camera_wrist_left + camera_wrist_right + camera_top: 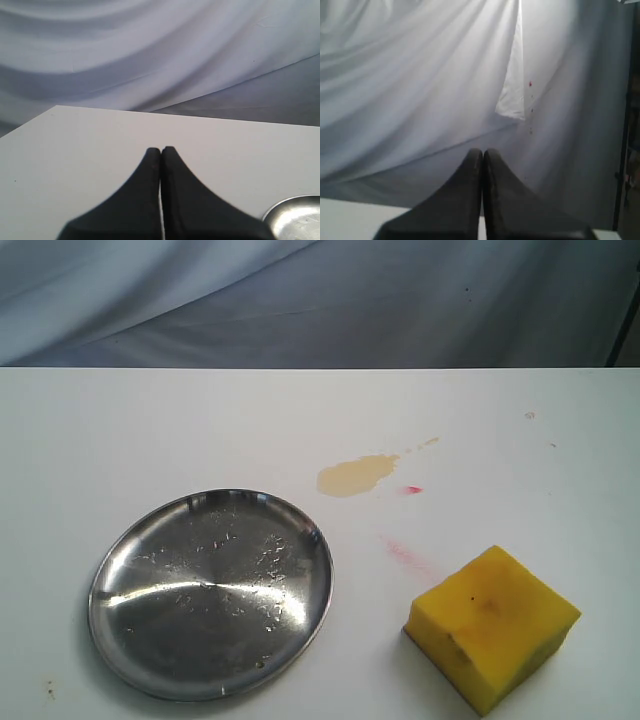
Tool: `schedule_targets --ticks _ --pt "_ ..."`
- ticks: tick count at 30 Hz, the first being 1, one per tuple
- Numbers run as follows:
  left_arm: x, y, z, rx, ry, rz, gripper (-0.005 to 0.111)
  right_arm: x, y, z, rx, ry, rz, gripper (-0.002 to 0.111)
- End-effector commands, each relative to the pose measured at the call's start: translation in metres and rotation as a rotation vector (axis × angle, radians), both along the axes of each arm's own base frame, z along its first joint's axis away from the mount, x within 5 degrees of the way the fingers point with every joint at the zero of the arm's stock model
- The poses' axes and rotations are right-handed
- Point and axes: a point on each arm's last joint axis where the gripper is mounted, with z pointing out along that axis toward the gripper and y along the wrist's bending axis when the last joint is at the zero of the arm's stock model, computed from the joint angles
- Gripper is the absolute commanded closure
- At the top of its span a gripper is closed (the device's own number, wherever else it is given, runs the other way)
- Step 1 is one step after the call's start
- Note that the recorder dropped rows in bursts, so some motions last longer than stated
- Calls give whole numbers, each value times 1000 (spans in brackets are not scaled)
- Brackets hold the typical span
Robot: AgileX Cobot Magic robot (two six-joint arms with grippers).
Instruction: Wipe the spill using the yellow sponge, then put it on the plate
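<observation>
We are at the start: nothing has been picked up and the spill is unwiped. The thick, speckled, cuboid foam block that is our yellow sponge (492, 628) sits on the white table (150, 430) at the near right of the exterior view. The small tan-beige liquid spill (355, 476) lies farther back near the middle, with tiny droplets trailing off to its right. The round, shallow, scratched steel plate (150, 590) rests at the near left, apart from both.

Neither arm shows in the exterior view. Each wrist view shows its own black fingers pressed together with nothing between them. The left tool (161, 150) hangs over bare table with the plate's rim at the corner of its view. The right tool (482, 151) faces the pale draped cloth (420, 75) behind the table.

In our judgement the step in hand is fetching the sponge, and the right tool is the natural choice, since the sponge lies on its side. We would spread the fingers wide before coming down, because the block is thick. It sits cornerwise to the table edge, so we would line them up with two opposite flat faces. A low, gentle squeeze should leave the foam's underside free for wiping. The faint pink-red streaks (405, 552) and the dot (412, 489) between sponge and spill are not our target.

We can read no brand, label or writing anywhere.
</observation>
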Motion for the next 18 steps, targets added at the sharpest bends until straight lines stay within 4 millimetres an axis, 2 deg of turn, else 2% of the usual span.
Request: schedule_targets --ticks 1,6,10,13,16,18 --pt "0 0 -1 -3 0 -5 107 22 5 1 -33 220 37 108" --pt "0 0 -1 0 1 -5 107 59 21 -2 -87 527 160 108" --pt "0 0 -1 0 1 -5 107 104 44 -12 -136 812 269 108" --pt "0 0 -1 0 1 -5 107 132 61 -30 -155 1007 313 108" --pt "0 0 -1 -2 0 -5 107 143 73 -58 -227 1221 348 108" --pt "0 0 -1 -2 0 -5 107 147 76 -67 -275 1262 339 108"
